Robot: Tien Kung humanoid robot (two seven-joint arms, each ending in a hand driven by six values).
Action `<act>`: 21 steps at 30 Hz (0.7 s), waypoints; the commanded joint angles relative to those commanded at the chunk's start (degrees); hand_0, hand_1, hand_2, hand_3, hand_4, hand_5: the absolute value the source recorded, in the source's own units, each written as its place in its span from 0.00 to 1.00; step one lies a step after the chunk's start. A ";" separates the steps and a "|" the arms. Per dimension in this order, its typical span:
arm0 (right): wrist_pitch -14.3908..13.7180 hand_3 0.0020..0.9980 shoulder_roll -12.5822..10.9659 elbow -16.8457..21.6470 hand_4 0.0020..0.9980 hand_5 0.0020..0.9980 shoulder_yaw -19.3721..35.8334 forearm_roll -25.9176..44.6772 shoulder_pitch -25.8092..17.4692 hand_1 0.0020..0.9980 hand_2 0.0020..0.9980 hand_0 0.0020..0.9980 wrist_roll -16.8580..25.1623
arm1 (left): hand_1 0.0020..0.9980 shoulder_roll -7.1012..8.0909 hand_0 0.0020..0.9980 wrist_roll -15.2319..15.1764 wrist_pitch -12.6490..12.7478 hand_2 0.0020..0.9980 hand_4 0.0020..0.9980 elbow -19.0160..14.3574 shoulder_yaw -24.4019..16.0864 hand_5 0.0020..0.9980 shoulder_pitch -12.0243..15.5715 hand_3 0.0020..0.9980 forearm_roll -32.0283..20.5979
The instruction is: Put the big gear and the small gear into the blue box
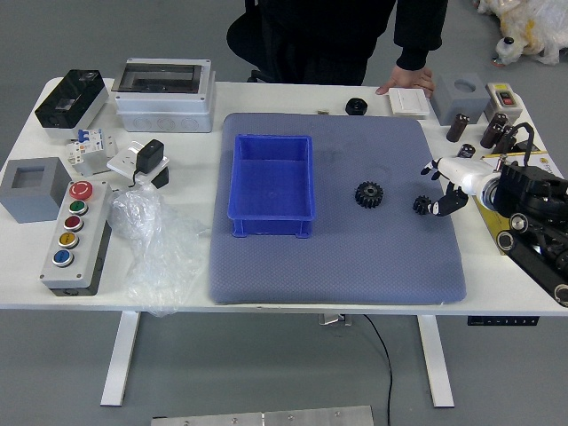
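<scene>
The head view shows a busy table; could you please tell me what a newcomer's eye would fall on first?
Probably the vivid blue box, standing out on the mat left of the big gear. Next, perhaps, the robot's right hand, reaching in from the right beside the small gear.

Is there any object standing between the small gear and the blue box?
Yes: the big gear lies on the mat, roughly on the straight line from the small gear to the blue box.

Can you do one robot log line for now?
right hand open beside small gear | big gear on mat | blue box empty | left hand unseen | person's hand at far side
</scene>
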 joint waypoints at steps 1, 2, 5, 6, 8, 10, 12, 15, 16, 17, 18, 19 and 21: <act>-0.04 0.82 0.01 -0.16 0.72 0.19 -0.04 0.02 0.15 0.56 0.80 0.56 0.05 | 0.83 -0.02 0.86 -0.01 0.01 0.83 0.60 0.00 0.01 0.37 -0.05 0.78 0.01; -0.07 0.82 0.03 -0.27 0.72 0.19 -0.08 0.03 0.27 0.56 0.79 0.56 0.09 | 0.83 -0.03 0.86 -0.01 0.02 0.83 0.60 0.01 0.07 0.37 -0.11 0.78 -0.02; -0.18 0.82 0.14 -0.60 0.72 0.19 -0.17 0.06 0.49 0.56 0.79 0.56 0.19 | 0.83 -0.01 0.86 -0.03 0.02 0.83 0.60 -0.01 -0.01 0.37 -0.24 0.78 0.07; -0.24 0.82 0.23 -0.74 0.72 0.19 -0.18 0.07 0.50 0.56 0.79 0.56 0.23 | 0.83 -0.01 0.86 -0.03 0.01 0.83 0.60 -0.02 -0.06 0.37 -0.27 0.78 0.12; -0.36 0.81 0.42 -1.02 0.72 0.19 -0.28 0.12 0.52 0.56 0.79 0.56 0.31 | 0.83 -0.04 0.86 -0.02 0.00 0.83 0.60 -0.03 -0.08 0.37 -0.28 0.78 0.12; -0.52 0.81 0.65 -1.38 0.72 0.19 -0.34 0.19 0.54 0.56 0.79 0.56 0.41 | 0.83 -0.10 0.86 0.00 0.00 0.83 0.60 -0.03 0.03 0.37 -0.25 0.78 0.04; -0.67 0.81 0.80 -1.71 0.72 0.19 -0.37 0.25 0.58 0.56 0.79 0.56 0.50 | 0.83 -0.16 0.86 0.03 0.03 0.83 0.60 -0.01 0.16 0.37 -0.19 0.78 -0.07; -0.89 0.81 0.94 -2.23 0.72 0.19 -0.38 0.41 0.67 0.55 0.78 0.56 0.64 | 0.83 -0.18 0.86 0.02 0.06 0.83 0.60 0.01 0.25 0.37 -0.17 0.78 -0.11; -0.95 0.81 0.98 -2.44 0.72 0.19 -0.39 0.48 0.72 0.55 0.78 0.56 0.68 | 0.83 -0.16 0.86 0.01 0.07 0.83 0.60 0.00 0.20 0.37 -0.22 0.78 -0.06; -0.99 0.81 1.00 -2.60 0.72 0.19 -0.41 0.54 0.76 0.55 0.78 0.56 0.71 | 0.83 -0.13 0.86 -0.01 0.07 0.83 0.60 -0.01 0.14 0.37 -0.27 0.78 0.00; -1.02 0.81 1.03 -2.72 0.72 0.19 -0.43 0.59 0.80 0.55 0.78 0.56 0.74 | 0.83 -0.11 0.86 -0.02 0.06 0.83 0.60 -0.03 0.05 0.37 -0.35 0.78 0.08; -1.05 0.81 1.07 -2.85 0.72 0.19 -0.46 0.65 0.84 0.55 0.78 0.56 0.76 | 0.83 -0.08 0.86 -0.03 0.06 0.83 0.60 -0.03 0.00 0.37 -0.42 0.78 0.12; -1.06 0.79 1.20 -3.11 0.72 0.18 -0.57 0.78 0.92 0.54 0.78 0.56 0.79 | 0.83 -0.03 0.86 -0.05 0.05 0.83 0.60 -0.04 -0.07 0.37 -0.55 0.78 0.18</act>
